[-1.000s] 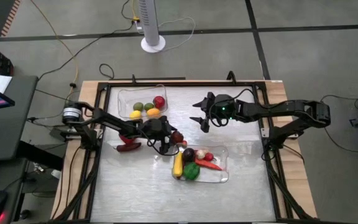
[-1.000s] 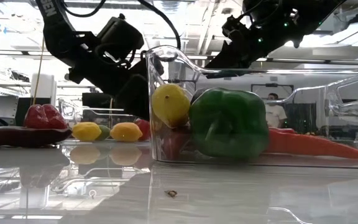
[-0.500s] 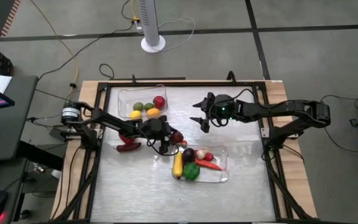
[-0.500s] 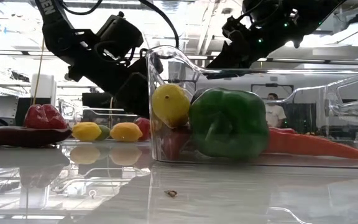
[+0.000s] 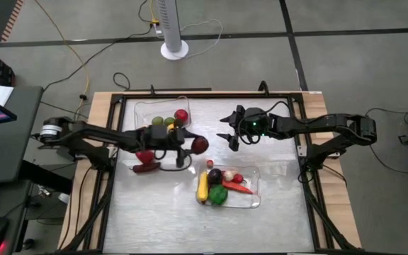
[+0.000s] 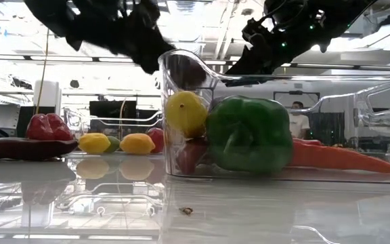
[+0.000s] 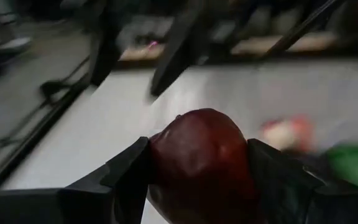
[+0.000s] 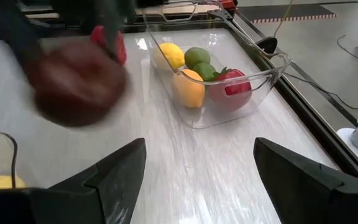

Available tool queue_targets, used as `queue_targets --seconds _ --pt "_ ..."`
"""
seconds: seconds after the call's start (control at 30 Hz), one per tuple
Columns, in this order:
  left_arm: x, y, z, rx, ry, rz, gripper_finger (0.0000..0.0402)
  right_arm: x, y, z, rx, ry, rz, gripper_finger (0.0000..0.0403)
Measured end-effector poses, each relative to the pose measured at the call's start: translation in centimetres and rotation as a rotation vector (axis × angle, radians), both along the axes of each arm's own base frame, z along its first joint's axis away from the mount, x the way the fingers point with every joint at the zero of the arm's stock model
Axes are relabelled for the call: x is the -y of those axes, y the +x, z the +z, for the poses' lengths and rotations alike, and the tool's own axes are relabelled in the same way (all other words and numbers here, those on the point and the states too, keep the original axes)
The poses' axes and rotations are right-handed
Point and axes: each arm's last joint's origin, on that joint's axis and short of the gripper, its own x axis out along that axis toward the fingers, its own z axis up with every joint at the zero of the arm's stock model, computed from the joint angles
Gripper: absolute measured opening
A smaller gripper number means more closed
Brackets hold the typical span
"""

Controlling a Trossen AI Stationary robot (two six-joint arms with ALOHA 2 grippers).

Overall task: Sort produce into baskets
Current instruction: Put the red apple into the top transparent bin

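A: What does the left gripper (image 5: 195, 144) hold?

B: It pinches a dark red round fruit (image 7: 201, 165) between its two fingers (image 7: 120, 177), lifted above the table (image 5: 154, 205), between the two baskets. The fruit is round, so I cannot give a long axis for it.

A: And the right gripper (image 5: 229, 137)?

B: Its fingers are spread with nothing between them. It hangs above the table, at 3 o'clock from the held fruit, a little apart.

A: Where are the baskets?

B: The far basket (image 5: 142, 110), at 11 o'clock from the table's centre, holds a red piece (image 5: 181, 115), two green ones and yellow ones. The near basket (image 5: 256, 200), at 5 o'clock from the held fruit, holds a green pepper (image 5: 219, 195), a yellow long piece (image 5: 202, 186) with its axis running from 12 to 6, and an orange carrot (image 5: 237, 187) lying from about 10 to 4 o'clock.

A: Anything loose on the table?

B: A dark purple long piece (image 5: 146, 168) lies at 8 o'clock from the held fruit, its axis from 9 to 3, beside a red pepper (image 5: 144, 156).
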Motion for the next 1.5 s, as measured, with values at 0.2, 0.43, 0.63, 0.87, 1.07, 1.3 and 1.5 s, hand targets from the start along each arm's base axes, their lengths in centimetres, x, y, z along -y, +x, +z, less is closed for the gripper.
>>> queue_targets --seconds 0.2,0.43,0.63,0.87,1.07,1.3,1.5 --pt "2.3 0.3 0.2 0.035 -0.149 -0.164 0.0242 0.0 0.0 0.0 0.006 0.003 -0.002 0.0325" --pt "5.5 2.3 0.9 0.037 -0.129 -0.204 0.0312 0.0 0.1 0.1 0.015 0.003 -0.003 0.0325" --pt "5.8 3.1 2.4 -0.102 -0.019 -0.192 0.0339 0.0 0.0 0.0 0.005 0.006 -0.002 0.0325" --pt "6.9 3.1 2.3 -0.137 -0.044 -0.154 0.0336 0.0 0.0 0.0 0.000 0.003 -0.003 0.0325" --pt "7.8 3.4 1.9 -0.126 -0.023 -0.103 0.0351 0.2 0.0 0.2 0.021 0.001 -0.009 0.0325" --pt "8.4 6.4 -0.2 -0.199 -0.041 -0.126 0.0395 -0.1 0.1 0.2 0.028 0.000 0.001 0.0325" --pt "8.7 8.7 -1.0 -0.382 0.002 -0.126 0.0392 -0.1 0.1 0.1 0.010 0.004 0.002 0.0325"
